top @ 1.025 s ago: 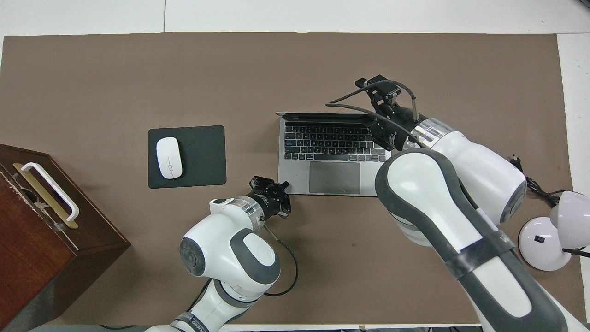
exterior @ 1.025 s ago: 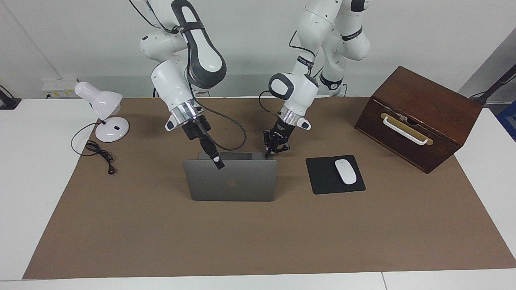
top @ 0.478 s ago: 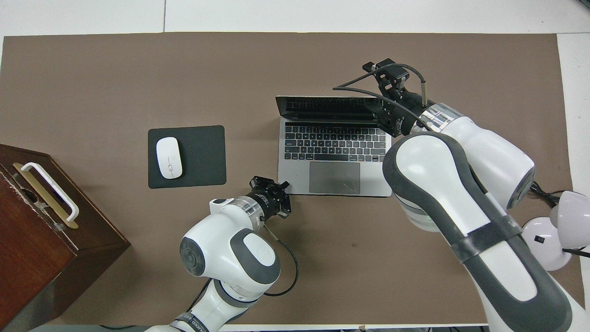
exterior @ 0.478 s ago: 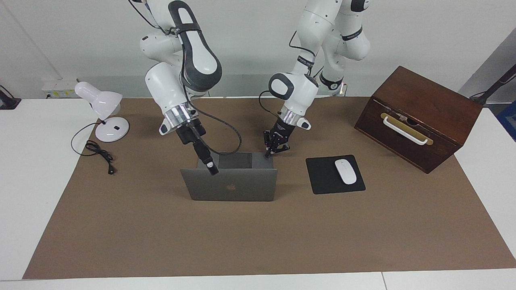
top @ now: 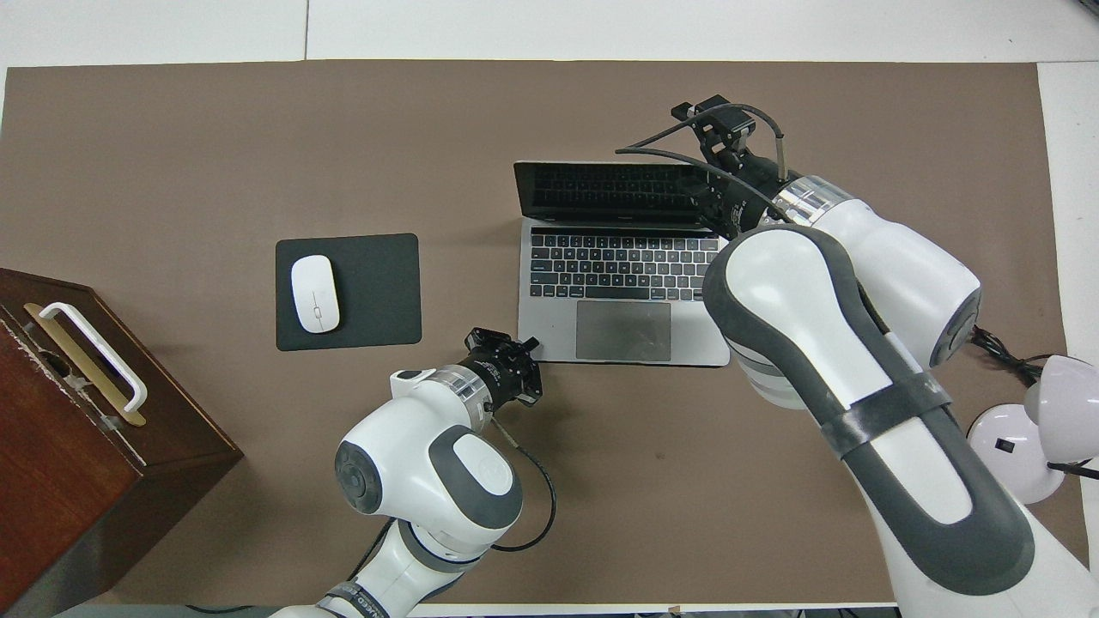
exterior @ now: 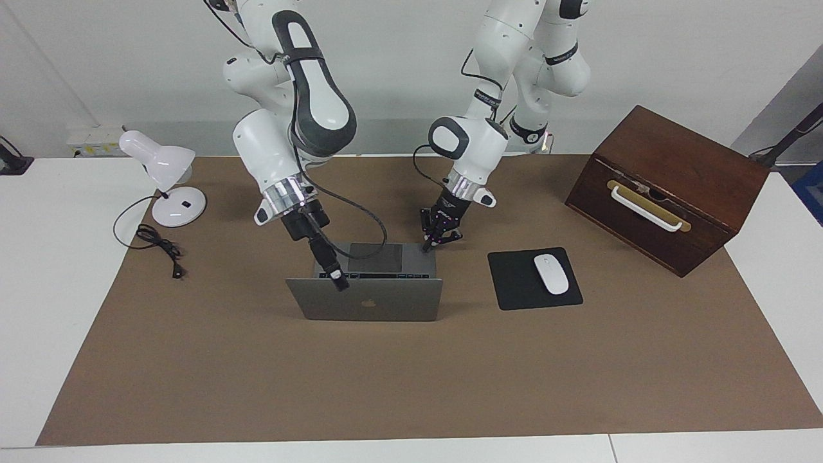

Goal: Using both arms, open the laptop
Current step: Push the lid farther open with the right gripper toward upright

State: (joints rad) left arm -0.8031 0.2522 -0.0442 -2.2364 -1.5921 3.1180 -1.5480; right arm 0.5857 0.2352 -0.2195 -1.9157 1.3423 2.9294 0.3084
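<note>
The silver-grey laptop stands open on the brown mat, its lid tilted back past upright; the dark keyboard and trackpad show from overhead. My right gripper is at the lid's top edge, near the corner toward the right arm's end, and also shows overhead. My left gripper is down at the base's corner nearest the robots, toward the left arm's end, and also shows overhead.
A black mouse pad with a white mouse lies beside the laptop toward the left arm's end. A brown wooden box stands past it. A white desk lamp and its cord are at the right arm's end.
The lid has swung farther open, away from the robots, and the right gripper has moved with its top edge. The left gripper has stayed at the base's corner.
</note>
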